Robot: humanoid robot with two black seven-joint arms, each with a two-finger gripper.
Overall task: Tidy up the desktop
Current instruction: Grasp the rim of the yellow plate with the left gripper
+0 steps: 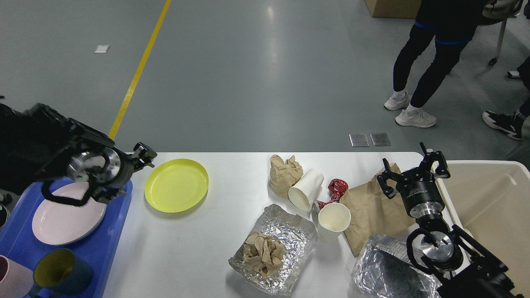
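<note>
Logging desktop [198, 256], white, spanning mid-frame. Blue tray [120, 231] at left edge: pink plate [62, 217], teal mug [62, 273], pink cup [10, 277]. Beige bin [497, 198] at right. Foil sheet [290, 236] holds crumpled brown paper [263, 253]. Yellow plate [177, 185] near far edge; bare room below it. My left gripper [145, 155] beside yellow plate, finger spacing unreadable. My right gripper [413, 169] spread apart over paper bag [368, 215].

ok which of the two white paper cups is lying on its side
The farther paper cup, tipped over against the crumpled brown paper, mouth facing the camera. The other cup stands upright beside the foil sheet.
</note>
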